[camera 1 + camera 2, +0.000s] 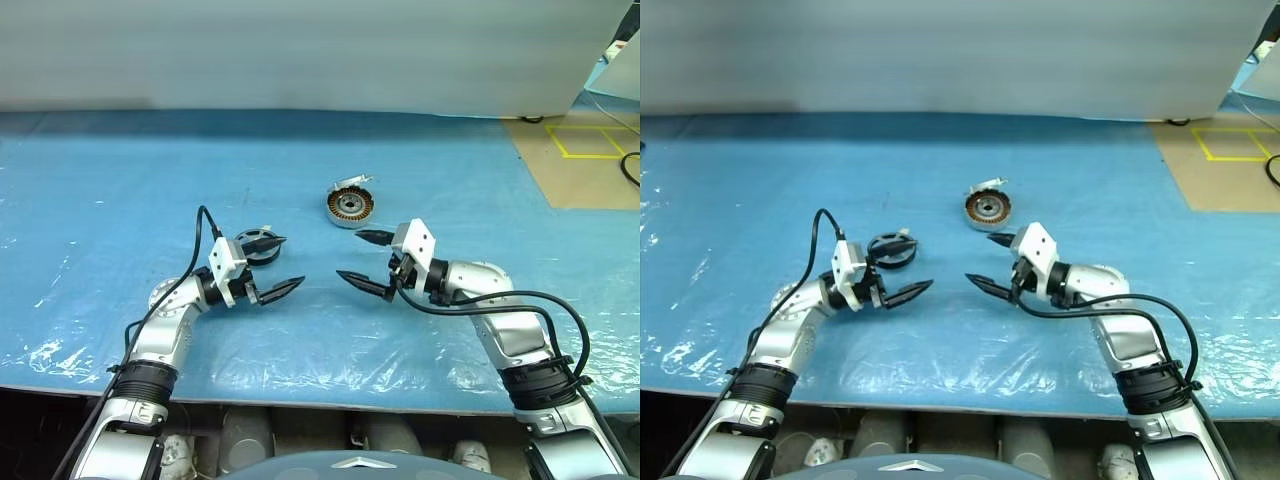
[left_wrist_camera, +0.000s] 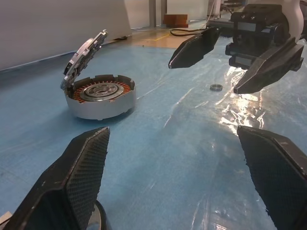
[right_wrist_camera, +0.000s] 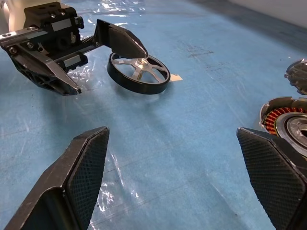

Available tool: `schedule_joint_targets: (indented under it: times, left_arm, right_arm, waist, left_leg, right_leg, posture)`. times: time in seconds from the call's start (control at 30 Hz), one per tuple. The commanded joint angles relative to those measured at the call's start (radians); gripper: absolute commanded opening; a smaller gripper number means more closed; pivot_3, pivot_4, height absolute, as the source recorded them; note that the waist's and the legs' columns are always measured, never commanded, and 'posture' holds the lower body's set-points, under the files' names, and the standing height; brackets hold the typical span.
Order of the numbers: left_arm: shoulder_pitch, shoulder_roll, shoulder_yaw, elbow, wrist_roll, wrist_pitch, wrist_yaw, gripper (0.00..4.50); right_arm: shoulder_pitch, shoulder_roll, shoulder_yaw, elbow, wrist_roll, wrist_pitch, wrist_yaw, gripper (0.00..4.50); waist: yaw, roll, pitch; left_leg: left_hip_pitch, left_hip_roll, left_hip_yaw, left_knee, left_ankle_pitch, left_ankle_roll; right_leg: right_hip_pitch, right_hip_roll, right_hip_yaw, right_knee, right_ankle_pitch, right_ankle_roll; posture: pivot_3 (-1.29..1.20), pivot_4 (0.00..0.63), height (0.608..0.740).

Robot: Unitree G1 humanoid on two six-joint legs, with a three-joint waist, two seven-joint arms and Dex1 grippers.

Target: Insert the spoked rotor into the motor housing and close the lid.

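Both grippers (left (image 1: 278, 266), right (image 1: 366, 260)) hover with jaws wide open and empty over the bench (image 1: 100, 200), rotor (image 3: 139, 73) lying flat by the left one, housing (image 1: 350, 207) beyond with lid (image 2: 84, 51) propped on its rim; rotor looks stiff, heavyish, slick, so I'd pinch across the rim.

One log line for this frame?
left gripper: open, empty | right gripper: open, empty | rotor: on table | housing: lid propped open
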Motion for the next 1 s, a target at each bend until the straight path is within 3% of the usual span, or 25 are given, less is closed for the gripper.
schedule_joint_targets:
  times: [0.03, 0.53, 0.97, 1.0]
  left_arm:
    - [-0.016, 0.001, 0.003, -0.028, -0.002, -0.009, 0.001, 4.50]
    - [-0.021, -0.019, -0.005, -0.025, 0.011, -0.010, 0.011, 4.50]
    - [0.004, -0.024, -0.007, -0.037, 0.014, -0.016, 0.024, 4.50]
    - [0.004, -0.024, -0.008, -0.037, 0.014, -0.015, 0.025, 4.50]
  right_arm:
    - [-0.009, -0.003, 0.003, -0.013, -0.001, -0.017, 0.003, 4.47]
    - [-0.263, 0.018, 0.089, 0.140, -0.185, 0.090, -0.092, 4.47]
    - [-0.357, 0.079, 0.154, 0.372, -0.313, 0.045, -0.165, 4.47]
    - [-0.362, 0.084, 0.155, 0.389, -0.323, 0.037, -0.176, 4.30]
  waist:
    - [0.000, 0.000, 0.000]
    - [-0.003, 0.000, 0.000]
    - [-0.004, 0.000, 0.000]
    - [-0.004, 0.000, 0.000]
  left_leg:
    - [0.000, 0.000, 0.000, 0.000, 0.000, 0.000]
    - [0.000, 0.000, 0.000, 0.001, 0.000, 0.000]
    - [0.000, 0.000, 0.000, 0.001, 0.000, 0.000]
    - [0.000, 0.000, 0.000, 0.001, 0.000, -0.001]
  right_leg:
    - [0.000, 0.000, 0.000, 0.000, 0.000, 0.000]
    - [0.000, 0.000, 0.000, 0.001, 0.000, 0.000]
    - [-0.001, 0.000, 0.000, 0.002, 0.000, 0.000]
    - [-0.001, 0.000, 0.000, 0.002, 0.000, 0.000]
  posture:
    - [0.00, 0.150, 0.740]
    - [0.00, 0.150, 0.740]
    - [0.00, 0.150, 0.740]
    - [0.00, 0.150, 0.740]
